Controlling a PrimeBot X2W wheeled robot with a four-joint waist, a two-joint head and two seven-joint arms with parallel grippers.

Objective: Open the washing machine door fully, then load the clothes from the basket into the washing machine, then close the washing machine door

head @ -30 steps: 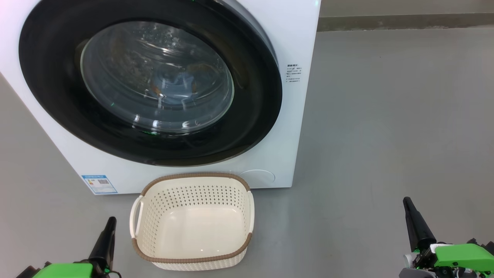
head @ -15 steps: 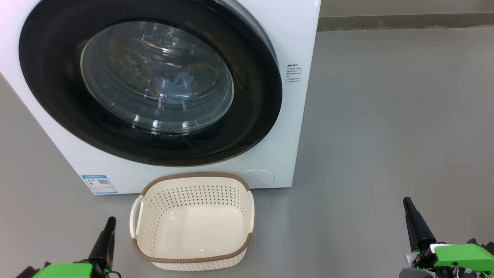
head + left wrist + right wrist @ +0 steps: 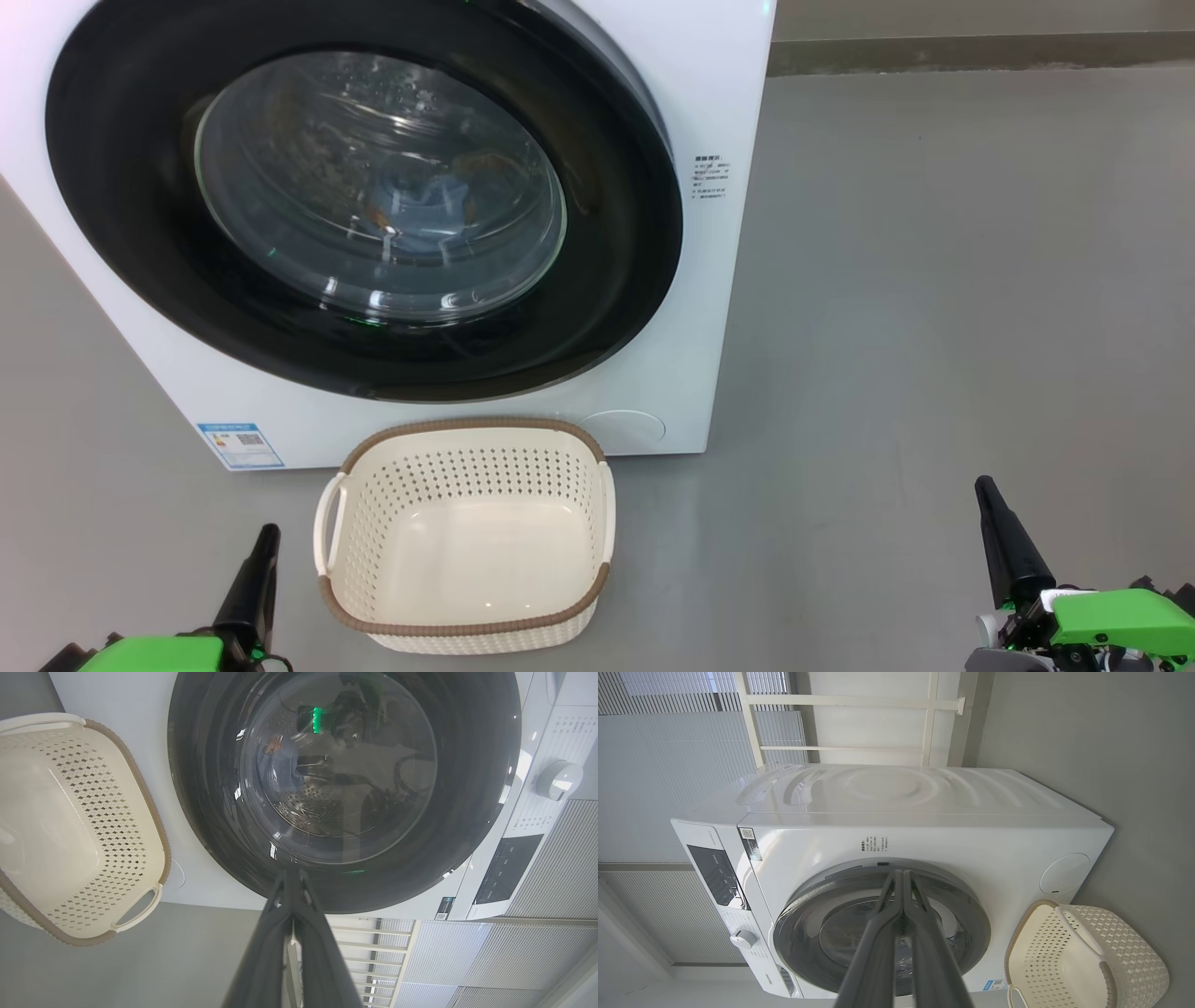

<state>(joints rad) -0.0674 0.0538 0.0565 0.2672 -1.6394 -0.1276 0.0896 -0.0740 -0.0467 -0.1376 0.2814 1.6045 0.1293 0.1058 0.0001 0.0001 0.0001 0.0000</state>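
No change since the earlier frames: the head view is identical and nothing is displaced. The washing machine door [image 3: 121, 187] appears shut against the washing machine [image 3: 709, 93], the clothes [image 3: 434, 201] show as a blue patch behind the glass inside the drum, and the basket [image 3: 467, 425] stands empty on the floor [image 3: 934, 280] just in front of the machine. The left gripper [image 3: 269, 534] and right gripper [image 3: 985, 490] sit low, fingers pressed together on nothing; the door lies ahead of and above both, the left gripper nearer it beside the basket and the right well off to the side, so I judge all three steps done.
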